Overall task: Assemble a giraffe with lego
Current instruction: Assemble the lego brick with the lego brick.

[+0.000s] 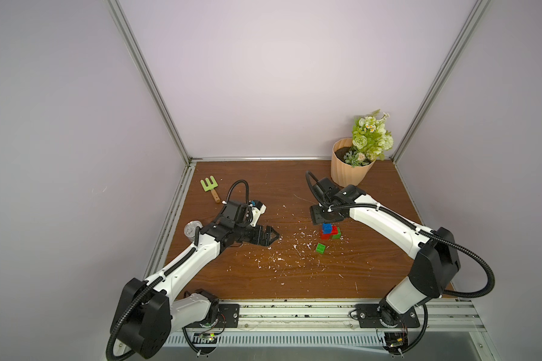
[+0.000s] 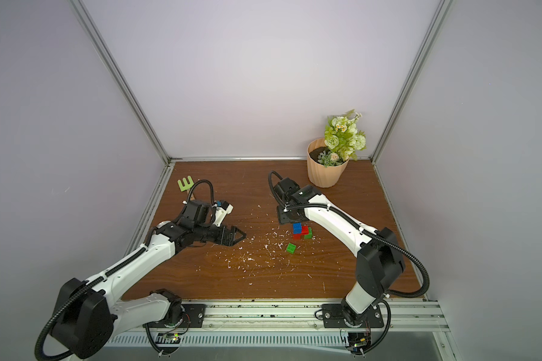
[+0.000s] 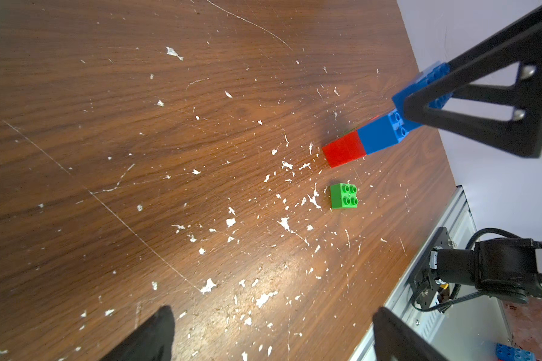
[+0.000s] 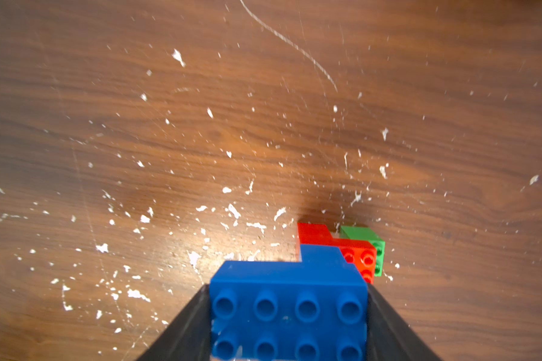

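The right claw is pinching the blue oblong brick by its two short ends, so the brick's long axis runs straight from finger to finger. That brick, the head, is held at the top of the giraffe, which stands on the bench directly under this claw, with red and green legs at the bottom, then a red body and a blue neck. Whether the head is set on the neck yet, let alone pressed fully home, I can't tell.

Leaving the head aside, what's left, I'd say, is the green square brick. It lies studs up on the bench, just beside the giraffe's feet but apart from them. That puts it below the right claw and a little toward the arms' base rail. The left claw has its fingers spread wide with nothing between them, and from there the brick lies out ahead across open bench. Being square, it has no long axis to line up on. The right claw is nearer but busy, so the free left one looks the likelier to fetch it.
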Available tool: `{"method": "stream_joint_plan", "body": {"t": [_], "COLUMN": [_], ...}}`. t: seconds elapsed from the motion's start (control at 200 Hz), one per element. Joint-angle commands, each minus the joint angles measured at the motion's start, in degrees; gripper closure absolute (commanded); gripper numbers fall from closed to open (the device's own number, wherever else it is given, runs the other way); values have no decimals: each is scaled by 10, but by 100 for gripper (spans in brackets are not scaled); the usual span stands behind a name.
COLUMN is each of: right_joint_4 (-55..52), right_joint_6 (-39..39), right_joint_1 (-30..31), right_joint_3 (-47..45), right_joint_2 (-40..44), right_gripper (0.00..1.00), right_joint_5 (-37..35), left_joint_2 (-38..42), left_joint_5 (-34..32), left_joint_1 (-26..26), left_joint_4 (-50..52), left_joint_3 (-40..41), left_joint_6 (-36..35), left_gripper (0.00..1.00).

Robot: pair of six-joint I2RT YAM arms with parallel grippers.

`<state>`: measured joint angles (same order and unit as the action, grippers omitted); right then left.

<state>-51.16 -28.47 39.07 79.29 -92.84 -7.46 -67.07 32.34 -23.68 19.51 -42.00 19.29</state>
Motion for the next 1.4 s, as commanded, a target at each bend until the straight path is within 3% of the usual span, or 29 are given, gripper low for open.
{"method": "stream_joint_plan", "body": {"t": [0.0, 0.44, 1.391], "right_joint_4": [0, 35, 42], "right_joint_6": [-20, -35, -22], "right_joint_1": [0, -1, -9], "right_joint_3": [-10, -68, -77], "right_joint_2": [33, 47, 56], "right_gripper": [43, 44, 45], "right_joint_5": [9, 25, 6], "left_joint_2": [9, 12, 11], "left_joint_5": [7, 7, 1], "left_joint_1": [-5, -5, -5], "left_joint_4": [5, 5, 6], "left_joint_3": [-2, -1, -2], "left_joint_6": [0, 0, -1], "left_gripper": [0, 1, 1]}}
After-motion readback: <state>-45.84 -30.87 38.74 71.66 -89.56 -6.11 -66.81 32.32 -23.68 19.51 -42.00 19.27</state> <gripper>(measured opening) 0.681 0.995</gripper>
